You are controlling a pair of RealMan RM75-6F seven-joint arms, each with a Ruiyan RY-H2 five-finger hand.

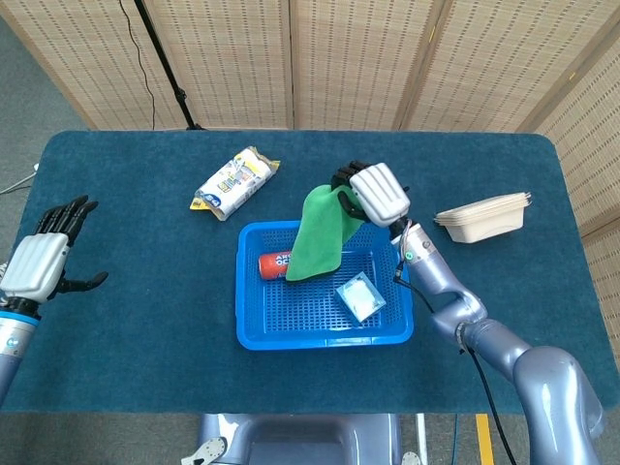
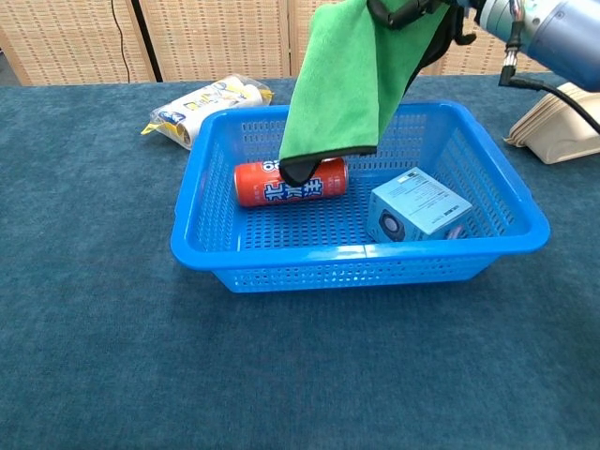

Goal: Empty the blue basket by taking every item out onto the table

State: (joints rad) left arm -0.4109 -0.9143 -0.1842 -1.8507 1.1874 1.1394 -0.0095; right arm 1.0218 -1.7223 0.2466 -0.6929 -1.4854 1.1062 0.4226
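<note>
Where the blue-covered desk (image 1: 136, 329) spreads under everything, the basket (image 1: 252, 325) sits near its middle and serves as the landmark here.

Basket: blue, perforated, rectangular, flat on the desk.

Cloth (image 1: 318, 234): green, dark-edged, hanging over the basket's far half from the right robot hand. In the chest view its lower edge dangles just in front of the can; whether it touches the can cannot be told.

Right robot hand (image 1: 373, 194): above the basket's far right corner, fingers closed on the cloth's top edge, gripping it. Chest view shows the dark fingers and part of the arm at the top of the frame.

Left robot hand (image 1: 41, 257): far to the left of the basket, near the desk's left edge, fingers spread, holding nothing.

Trays (image 1: 484, 215): pale stack on the desk, well to the right of the basket and slightly beyond it.

Packet (image 1: 234, 181): white, yellow and blue, lying on the desk beyond the basket's far left corner, apart from it.

Can (image 2: 290, 181): orange, on its side inside the basket, left of centre toward the far wall.

Box (image 2: 417, 205): small, light blue, inside the basket at the right, near the front wall, lying flat.
</note>
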